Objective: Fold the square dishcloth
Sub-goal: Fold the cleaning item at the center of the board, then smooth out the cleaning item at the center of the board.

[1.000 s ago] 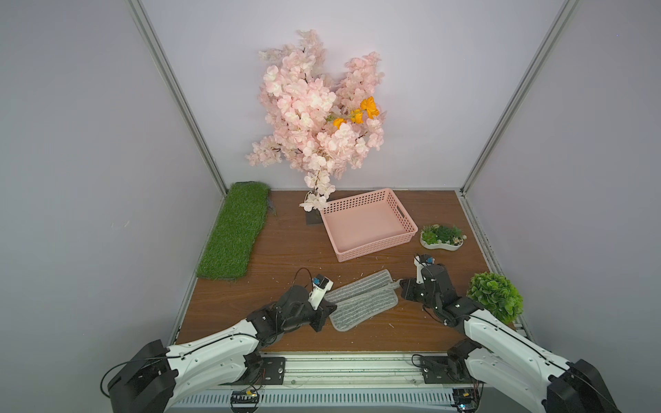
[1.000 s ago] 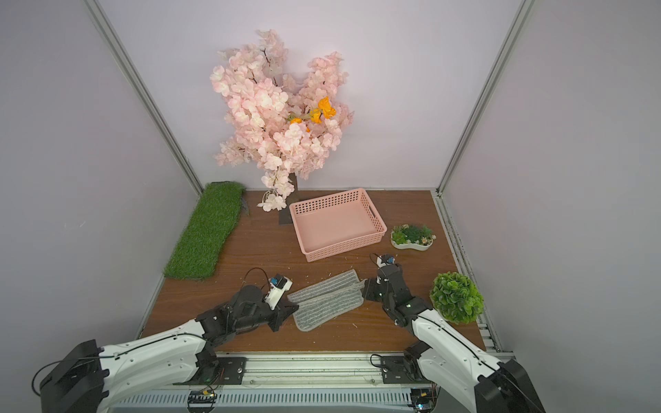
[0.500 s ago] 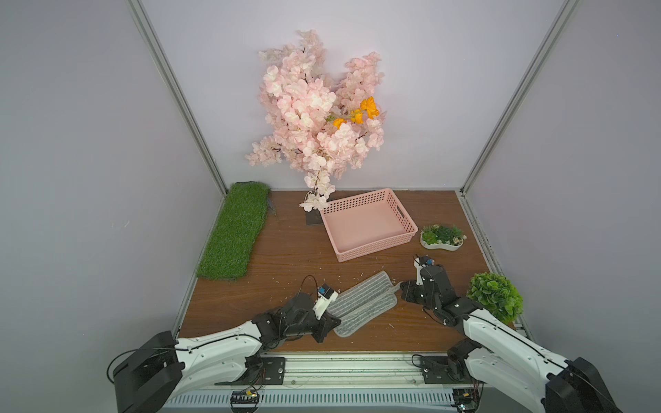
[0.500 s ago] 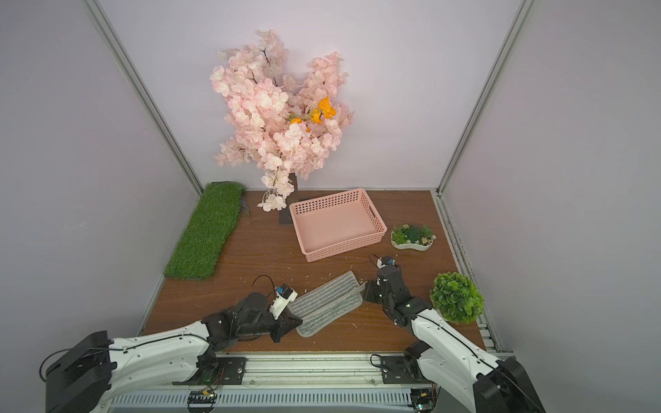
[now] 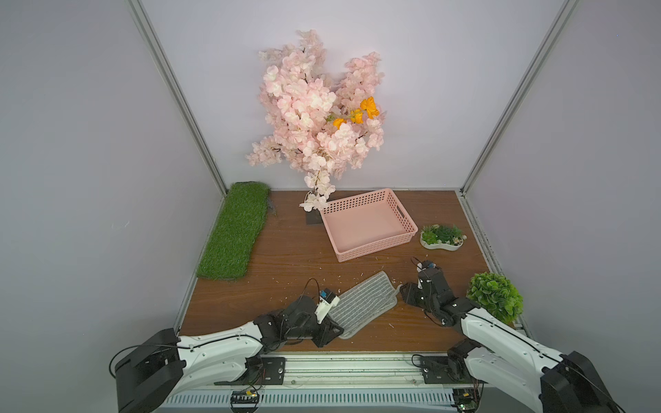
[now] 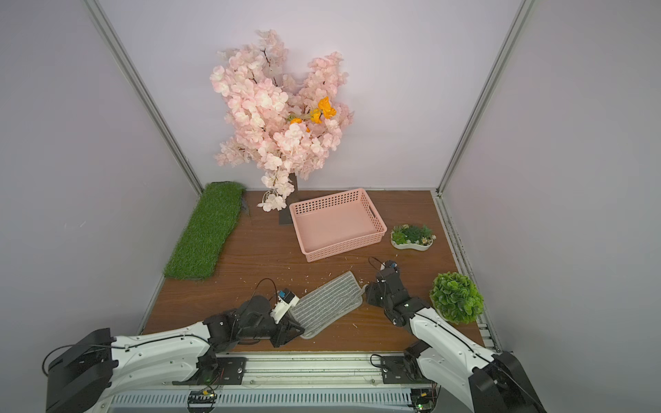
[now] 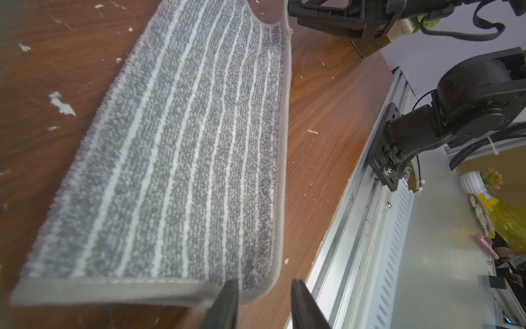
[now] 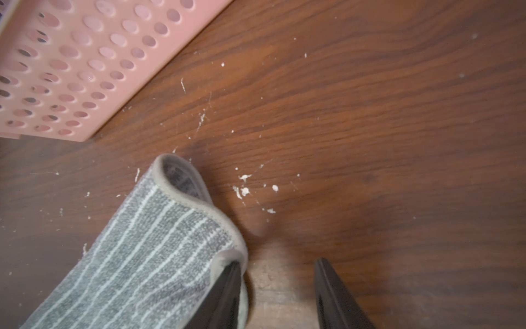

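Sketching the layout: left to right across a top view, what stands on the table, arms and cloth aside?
Grass mat → pink basket → small plant dish → round green bush. The blossom tree overlaps the basket, so it is left out.

No writing, brand, number or sign can be read in any view. The blue patch [image 5: 324,295] on the white camera housing [image 5: 322,309] at the left arm's wrist is too small to make out.

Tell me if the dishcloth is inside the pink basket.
No, the square dishcloth lies on the table, apart from the pink basket.
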You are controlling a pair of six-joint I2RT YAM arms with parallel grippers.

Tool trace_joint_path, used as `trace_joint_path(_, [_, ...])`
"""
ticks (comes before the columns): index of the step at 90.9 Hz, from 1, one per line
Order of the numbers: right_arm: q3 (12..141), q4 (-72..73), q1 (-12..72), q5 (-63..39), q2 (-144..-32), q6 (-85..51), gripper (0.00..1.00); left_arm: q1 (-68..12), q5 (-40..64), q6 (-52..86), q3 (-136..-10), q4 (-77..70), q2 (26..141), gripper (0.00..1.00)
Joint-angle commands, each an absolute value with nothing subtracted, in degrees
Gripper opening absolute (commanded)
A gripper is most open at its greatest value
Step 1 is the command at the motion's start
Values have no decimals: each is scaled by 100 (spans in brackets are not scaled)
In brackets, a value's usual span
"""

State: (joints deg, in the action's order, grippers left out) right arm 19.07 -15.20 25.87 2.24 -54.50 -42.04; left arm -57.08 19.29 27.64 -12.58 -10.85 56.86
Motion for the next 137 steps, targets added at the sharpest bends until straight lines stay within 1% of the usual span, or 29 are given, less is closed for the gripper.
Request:
trace_joint_path(1, [2129,-1870,2584,598,-5271,-4182,45,-5749,1920,2800,-1505,-697,5668,30])
trace_joint_path(6, [2229,-2024,2583,694,-5149,-4135,45,-5749,1684,2790,-1680,-474,5658,28])
trace_joint_path(13, [2377,-2175,2583,786,-4949,-4049,42,-5751,1368,2751,-2005,-238,5606,29])
trace_joint_path(24, [2523,-2092,2586,666,-4655,-3938,33,-5749,976,2654,-2487,-174,5578,29])
trace_joint_path(28, [2550,-1978,2605,544,-4614,-3934,29,-5753,754,2671,-2614,-178,5658,28])
trace_joint_path(34, [2566,-1756,2685,308,-4646,-3972,27,-5756,621,2635,-2733,-270,5890,26])
trace_joint_path(43, [2592,-1363,2962,28,-4915,-4078,25,-5748,823,2655,-2773,-509,6359,24])
trace_joint_path(58, [2438,-675,3341,-432,-5540,-4257,21,-5788,1282,2745,-2602,-856,6914,23])
trace_joint_path(73, [1929,-174,3392,-875,-5894,-4566,20,-5791,1401,3024,-2188,-1009,7113,23])
trace_joint_path(101, [1309,-312,3360,-538,-6060,-4869,19,-5792,984,3491,-1558,-946,6928,20])
trace_joint_path(115, [1376,-149,3328,-351,-6138,-4763,19,-5792,360,3534,-1588,-677,6910,19])
trace_joint_path(122, [1459,-73,3328,-344,-6127,-4701,19,-5710,-99,3498,-1617,-559,6894,16])
trace_joint_path(128, [1489,75,3328,-366,-6067,-4701,19,-5400,-278,3404,-1595,-611,6849,14])
trace_joint_path(137, [1545,505,3326,-502,-5943,-4690,20,-5056,-550,3122,-1593,-798,6687,15])
